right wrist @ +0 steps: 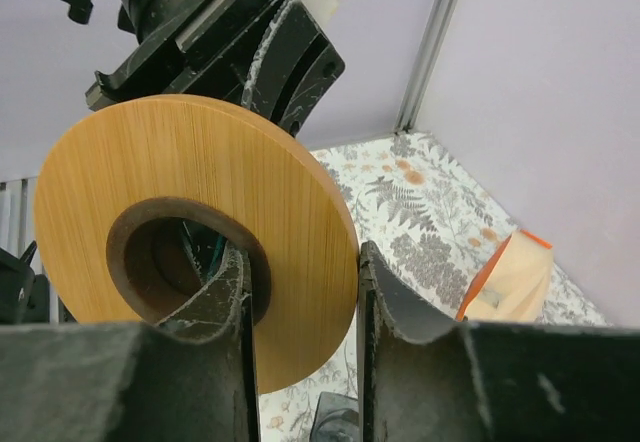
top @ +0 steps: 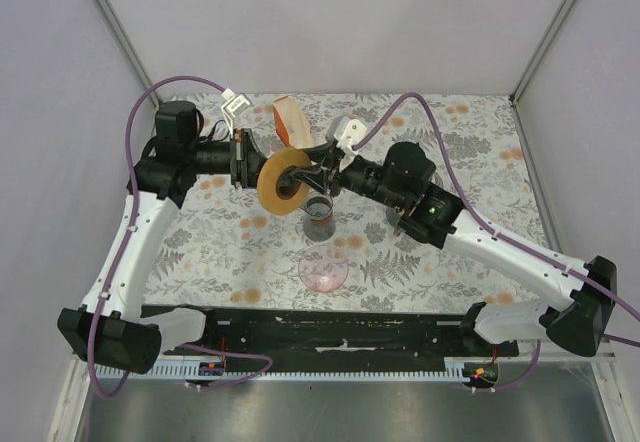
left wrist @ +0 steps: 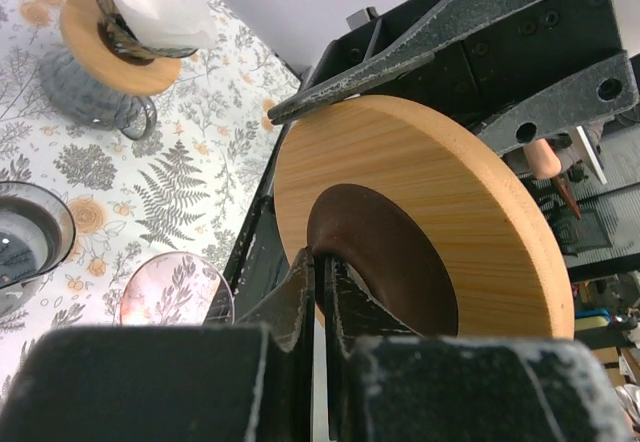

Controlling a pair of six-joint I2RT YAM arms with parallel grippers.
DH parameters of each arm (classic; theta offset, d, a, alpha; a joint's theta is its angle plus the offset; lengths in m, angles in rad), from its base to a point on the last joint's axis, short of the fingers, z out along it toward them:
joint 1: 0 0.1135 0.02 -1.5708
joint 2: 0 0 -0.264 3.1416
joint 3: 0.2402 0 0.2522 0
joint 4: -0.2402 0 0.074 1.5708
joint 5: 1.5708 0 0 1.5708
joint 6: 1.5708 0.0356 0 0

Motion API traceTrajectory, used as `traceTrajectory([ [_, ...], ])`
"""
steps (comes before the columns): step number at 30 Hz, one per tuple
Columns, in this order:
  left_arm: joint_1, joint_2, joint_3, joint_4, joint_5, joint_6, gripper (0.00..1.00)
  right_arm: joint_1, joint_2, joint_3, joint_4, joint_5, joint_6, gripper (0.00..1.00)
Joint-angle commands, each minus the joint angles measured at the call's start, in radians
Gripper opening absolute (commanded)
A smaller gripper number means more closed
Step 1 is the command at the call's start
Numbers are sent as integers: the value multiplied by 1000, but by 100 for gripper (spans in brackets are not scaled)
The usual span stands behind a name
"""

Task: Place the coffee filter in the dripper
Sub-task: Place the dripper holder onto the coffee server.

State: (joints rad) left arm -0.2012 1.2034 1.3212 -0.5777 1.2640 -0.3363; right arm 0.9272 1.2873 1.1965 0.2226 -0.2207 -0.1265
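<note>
The dripper (top: 275,194), a round wooden collar around a dark brown cone, hangs tilted on edge above the table's middle, held between both arms. My left gripper (top: 262,170) is shut on the thin rim of the cone (left wrist: 322,262). My right gripper (top: 305,174) clasps the wooden collar (right wrist: 200,162): one finger (right wrist: 225,292) sits inside the hole and the other (right wrist: 385,302) lies against the outer edge. In the left wrist view a white coffee filter (left wrist: 160,2) sits in a second wood-collared dripper (left wrist: 110,62) on a glass stand.
A dark glass cup (top: 318,217) stands right under the held dripper, with a pink glass saucer (top: 324,269) in front of it. A tan pack with an orange edge (top: 291,119) lies at the back of the floral cloth (top: 480,152). Grey walls close three sides.
</note>
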Motion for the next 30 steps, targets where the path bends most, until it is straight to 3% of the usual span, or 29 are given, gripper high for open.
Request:
traceTrajectory([
  [1,-17,-24,-39,55,14,-33,2,12,24,63,-14,9,2,11],
  [3,-15,-18,-43,61,3,-38,2,10,9,51,-41,47,2,1],
  [7,0,-1,-42,64,-46,-30,3,10,-9,55,-175,83,-13,0],
  [12,49,22,-56,-16,-213,86,41,-20,-34,31,-314,112,-4,0],
  [18,77,38,-47,-74,-401,189,68,-135,-69,-14,-408,78,59,0],
  [23,126,65,-54,-105,-619,279,72,-218,-17,76,-609,58,41,0],
  [30,149,41,-96,-67,-816,335,72,-234,309,490,-1150,81,-42,0],
])
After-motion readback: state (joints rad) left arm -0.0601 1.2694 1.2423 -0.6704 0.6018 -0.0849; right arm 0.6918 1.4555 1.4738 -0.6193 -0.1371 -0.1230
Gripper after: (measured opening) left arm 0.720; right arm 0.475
